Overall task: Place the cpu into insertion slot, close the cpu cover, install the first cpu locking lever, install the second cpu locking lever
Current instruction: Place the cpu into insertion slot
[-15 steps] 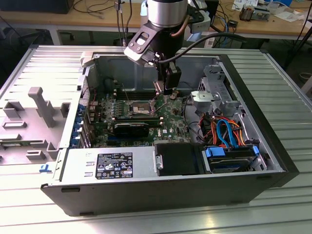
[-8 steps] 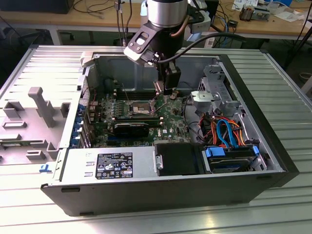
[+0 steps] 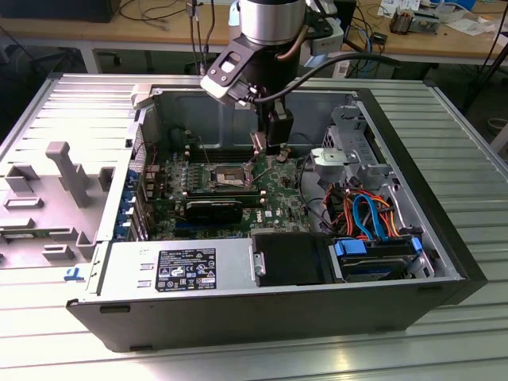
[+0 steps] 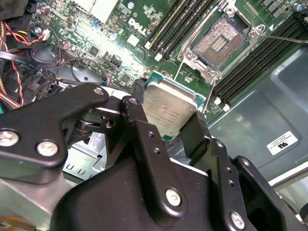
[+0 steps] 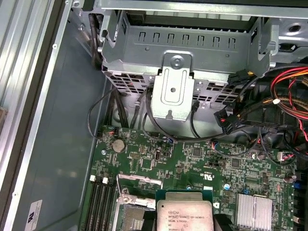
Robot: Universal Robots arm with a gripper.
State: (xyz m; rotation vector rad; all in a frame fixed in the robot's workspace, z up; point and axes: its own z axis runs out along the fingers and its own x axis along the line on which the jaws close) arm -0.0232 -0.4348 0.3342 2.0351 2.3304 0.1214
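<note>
Shows the gripper (image 4: 166,120) clamped on the cpu (image 4: 168,110), with two matte black fingers (image 4: 137,120) pinching the chip by opposite edges. Presents a small flat square with a brushed silvery-tan metal face, faint print across it and a thin teal-green border at the rim. Holds it above the green circuit board (image 4: 96,33), near the insertion slot (image 4: 219,42) but clear of it, not seated.

Reveals, in the second wrist view, a square socket with a dark centre speckled by a fine grid of contacts, left bare inside a bright silvery rim with screw heads at the corners. Catches a thin wire lever (image 4: 284,38) angling off one corner, and long black memory sticks (image 4: 166,24) in parallel rows on either side.

Places the gripper (image 3: 274,147), in the exterior view, down inside the open tower case (image 3: 238,325), just to the exterior view's right of the insertion slot (image 3: 228,176).

Frames the cpu (image 5: 185,216), in the first wrist view, over the board. Also takes in a grey perforated sheet-metal drive cage (image 5: 183,43), a ribbed silver heat sink (image 5: 253,210) and tangled red and black cables (image 5: 284,91).
</note>
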